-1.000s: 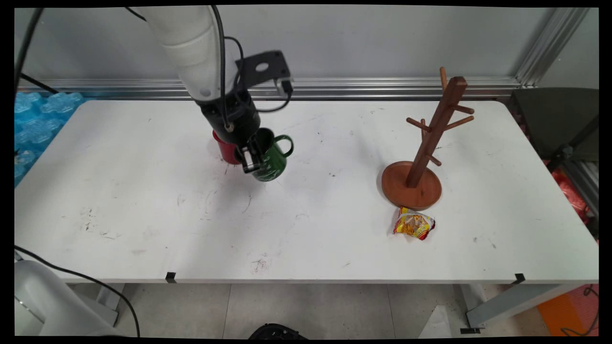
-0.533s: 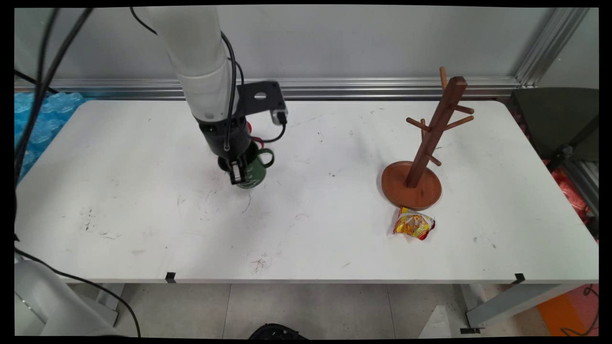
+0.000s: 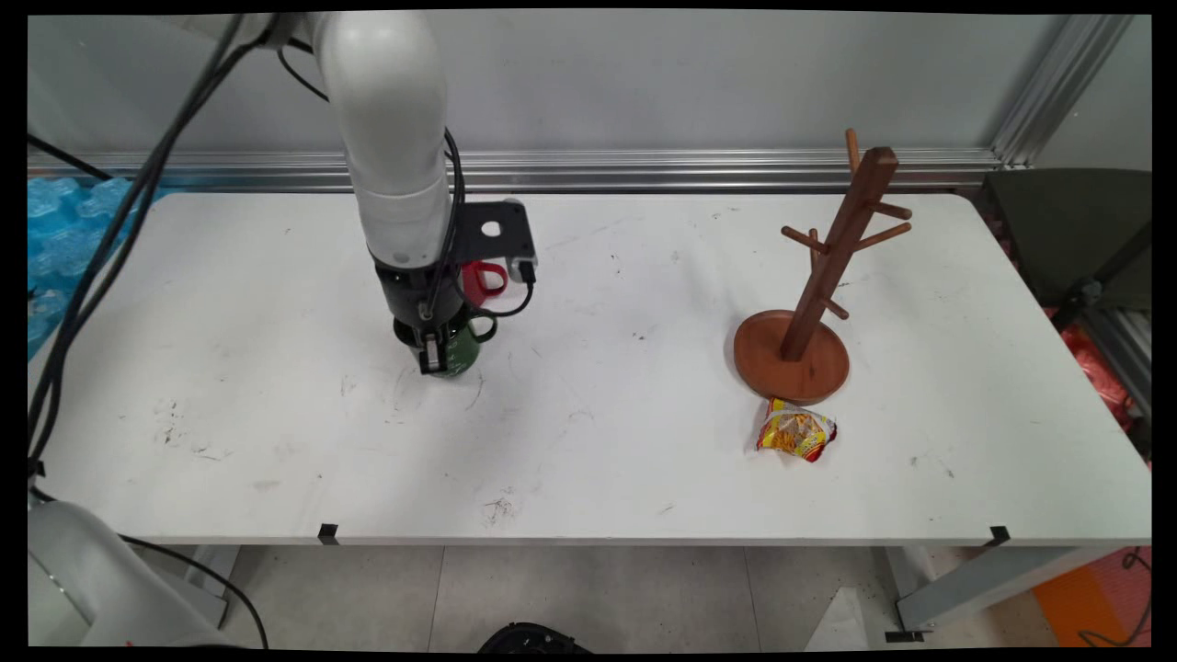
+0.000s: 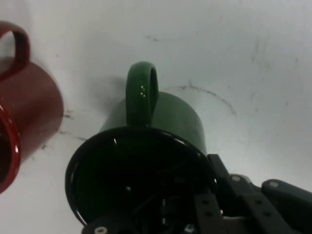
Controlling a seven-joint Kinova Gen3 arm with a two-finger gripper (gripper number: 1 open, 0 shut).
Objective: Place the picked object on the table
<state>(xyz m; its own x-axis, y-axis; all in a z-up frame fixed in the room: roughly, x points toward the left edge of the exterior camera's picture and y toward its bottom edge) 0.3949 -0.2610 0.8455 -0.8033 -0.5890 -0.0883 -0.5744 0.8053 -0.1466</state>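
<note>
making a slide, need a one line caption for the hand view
Gripper shut on the rim of a green mug, red mug beside it.

The white table [image 3: 276,441] carries a green mug [image 3: 457,348], red mug [image 3: 478,279], wooden mug tree [image 3: 809,294] and snack packet [image 3: 795,430].

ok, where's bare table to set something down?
Free: the wide stretch between the green mug and the mug tree, and the near-left table. Crowded: around the claw, shut on the green mug with the red mug close behind; the snack packet lies by the tree's base.

green mug [image 3: 457,348], red mug [image 3: 480,279], mug tree [image 3: 818,285], snack packet [image 3: 795,430]
</note>
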